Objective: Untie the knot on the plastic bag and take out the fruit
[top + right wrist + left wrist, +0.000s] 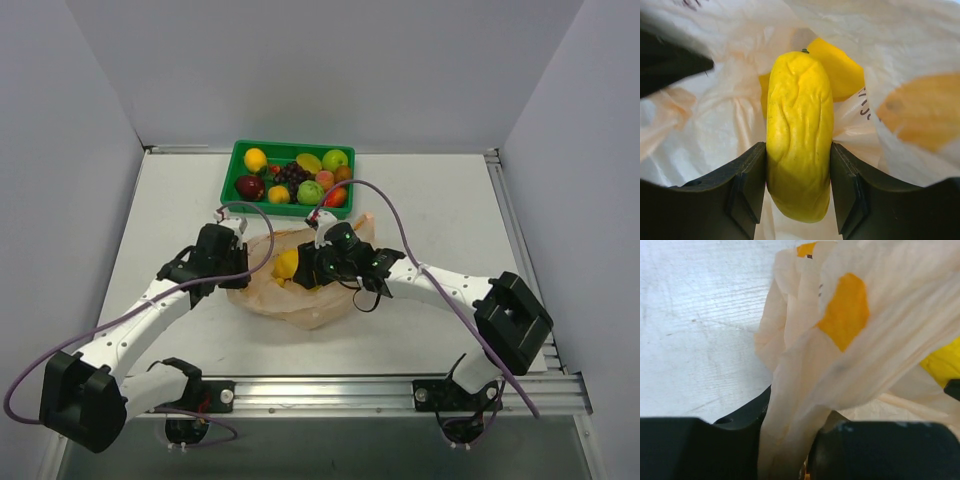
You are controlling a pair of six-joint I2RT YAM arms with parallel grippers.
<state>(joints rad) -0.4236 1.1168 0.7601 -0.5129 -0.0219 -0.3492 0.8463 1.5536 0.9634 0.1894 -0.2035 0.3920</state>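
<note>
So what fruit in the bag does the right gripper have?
The long wrinkled yellow fruit, pinched between the right gripper's fingers inside the plastic bag; the yellow patch behind it is print on the bag.

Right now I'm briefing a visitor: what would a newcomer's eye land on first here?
The right tool clamps a wrinkled yellow fruit inside the peach plastic bag at mid-table. The left tool pinches a bunched strand of that bag's left side. Beyond them sits a green tray of mixed fruit.

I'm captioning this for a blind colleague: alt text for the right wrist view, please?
The right pincer grips a wrinkled yellow fruit between its black fingers, inside the pale peach plastic bag; a yellow printed patch of the bag lies behind it.
</note>
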